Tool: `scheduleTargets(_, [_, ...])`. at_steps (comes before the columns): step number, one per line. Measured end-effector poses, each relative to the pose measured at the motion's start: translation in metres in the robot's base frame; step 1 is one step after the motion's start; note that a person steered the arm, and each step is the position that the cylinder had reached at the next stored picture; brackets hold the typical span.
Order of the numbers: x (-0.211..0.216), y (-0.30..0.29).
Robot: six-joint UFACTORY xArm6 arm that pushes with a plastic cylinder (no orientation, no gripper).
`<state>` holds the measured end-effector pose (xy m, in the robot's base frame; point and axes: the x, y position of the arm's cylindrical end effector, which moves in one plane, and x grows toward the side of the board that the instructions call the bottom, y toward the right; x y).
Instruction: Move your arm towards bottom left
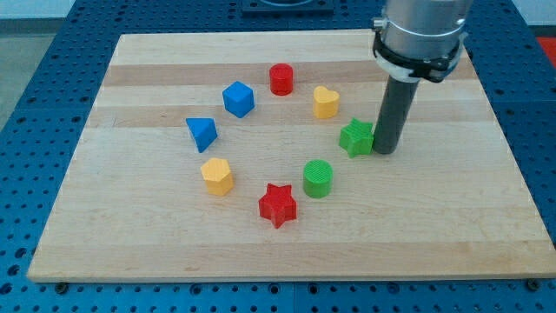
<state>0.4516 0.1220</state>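
Note:
My tip (386, 150) rests on the wooden board (130, 243), touching or almost touching the right side of the green star (355, 137). The blocks form a rough ring left of the tip: a yellow heart (326, 102), a red cylinder (281, 79), a blue cube (238, 98), a blue triangular block (201, 133), a yellow hexagonal block (216, 176), a red star (278, 204) and a green cylinder (318, 178). The rod rises from the tip to the arm's silver collar (417, 39) at the view's top right.
The board lies on a blue perforated table (26, 130) that shows around all its edges.

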Motion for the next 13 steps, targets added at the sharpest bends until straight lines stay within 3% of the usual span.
scheduleTargets(3, [0.004, 0.012])
scheduleTargets(5, [0.044, 0.049])
scheduleTargets(7, [0.048, 0.049])
scheduleTargets(8, [0.087, 0.040])
scheduleTargets(11, [0.096, -0.081])
scheduleTargets(13, [0.167, -0.093])
